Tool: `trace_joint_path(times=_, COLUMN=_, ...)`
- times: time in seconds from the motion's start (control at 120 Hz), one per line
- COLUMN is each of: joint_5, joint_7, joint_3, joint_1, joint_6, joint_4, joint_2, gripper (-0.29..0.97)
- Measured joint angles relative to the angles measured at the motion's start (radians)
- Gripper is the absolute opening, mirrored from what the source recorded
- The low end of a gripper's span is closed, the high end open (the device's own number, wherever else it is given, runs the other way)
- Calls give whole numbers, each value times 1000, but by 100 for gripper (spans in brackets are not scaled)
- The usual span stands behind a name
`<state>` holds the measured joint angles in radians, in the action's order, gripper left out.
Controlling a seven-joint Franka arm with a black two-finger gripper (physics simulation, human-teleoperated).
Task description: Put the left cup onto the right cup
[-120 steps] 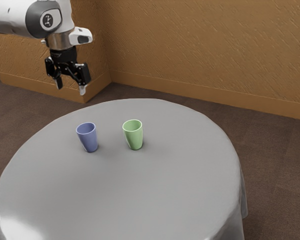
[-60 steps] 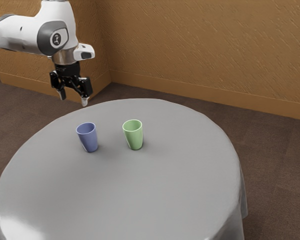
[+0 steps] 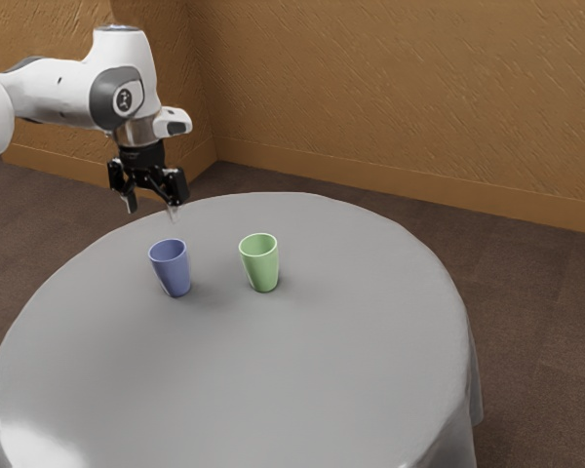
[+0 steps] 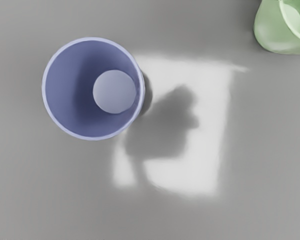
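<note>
A blue cup [image 3: 171,266] stands upright on the round grey table [image 3: 302,390], toward the exterior view's left. A green cup [image 3: 260,260] stands upright a short way to its right. My gripper [image 3: 153,205] hangs open above the table, a little above and behind the blue cup, fingers pointing down with nothing between them. In the wrist view I look straight down into the blue cup [image 4: 93,88], with the green cup [image 4: 284,26] at the picture's corner. My hand's shadow falls on the table beside the blue cup.
The grey tablecloth drapes over the table's edge on all sides. An orange-brown wall [image 3: 400,88] with a baseboard runs behind the table, and dark floor [image 3: 536,322] surrounds it.
My gripper has moved down and toward the exterior view's right, closing in above the blue cup. Both cups have stayed put.
</note>
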<state>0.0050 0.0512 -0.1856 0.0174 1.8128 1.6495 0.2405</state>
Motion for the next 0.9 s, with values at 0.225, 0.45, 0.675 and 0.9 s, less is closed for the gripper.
trace_joint_path(times=0.225, joint_5=-14, joint_7=-54, joint_3=-1, joint_1=-25, joint_6=6, joint_4=-28, joint_2=41, gripper=68)
trace_joint_path(times=0.45, joint_5=-16, joint_7=-104, joint_3=-2, joint_1=-45, joint_6=12, joint_4=-83, joint_2=92, gripper=68)
trace_joint_path(times=0.675, joint_5=-16, joint_7=-153, joint_3=-2, joint_1=-63, joint_6=16, joint_4=-116, joint_2=123, gripper=68)
trace_joint_path(times=0.9, joint_5=-16, joint_7=-188, joint_3=-2, joint_1=-93, joint_6=20, joint_4=-129, joint_2=150, gripper=68)
